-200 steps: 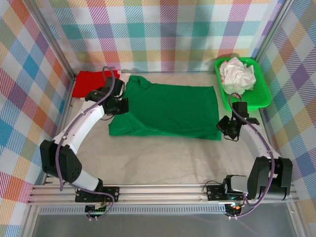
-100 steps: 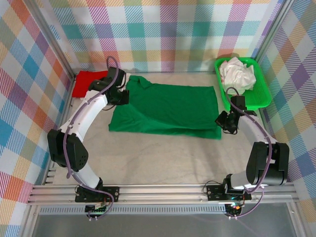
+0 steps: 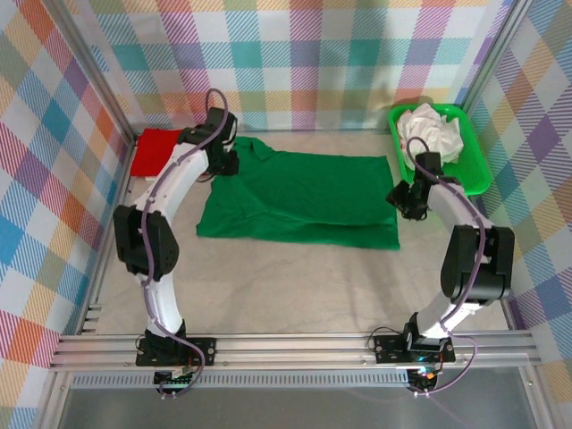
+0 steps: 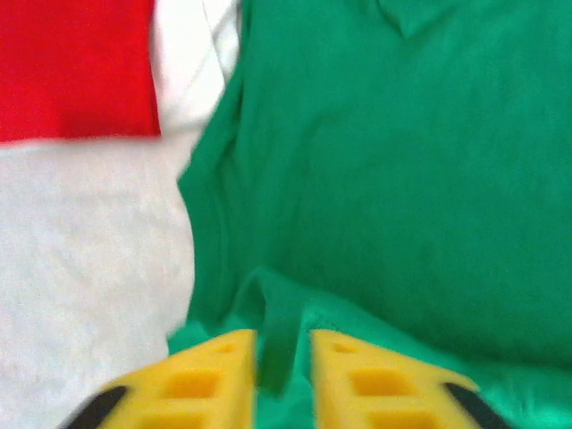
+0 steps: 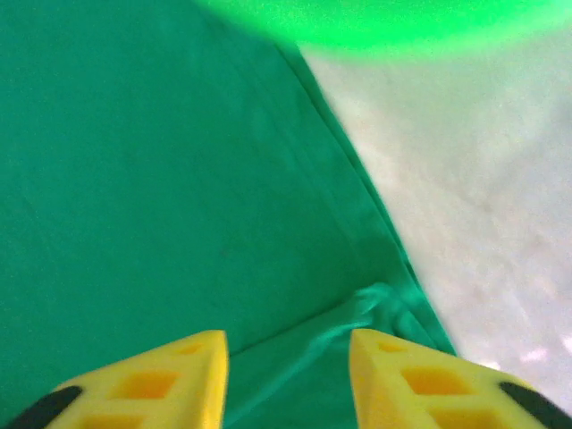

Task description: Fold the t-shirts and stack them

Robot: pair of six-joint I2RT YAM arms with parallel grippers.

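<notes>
Having laid a fold in the green shirt [image 3: 299,192], we freed the right jaws; the left jaws let go too

Open table [image 3: 295,286] before green t-shirt [image 3: 304,192], tray [image 3: 480,175] crowding right claw [image 5: 286,357], red t-shirt [image 3: 156,152] near left claw [image 4: 283,353]

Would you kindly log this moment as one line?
dark green t-shirt: near edge folded over | left gripper: narrowly parted above cloth fold | right gripper: open over edge
</notes>
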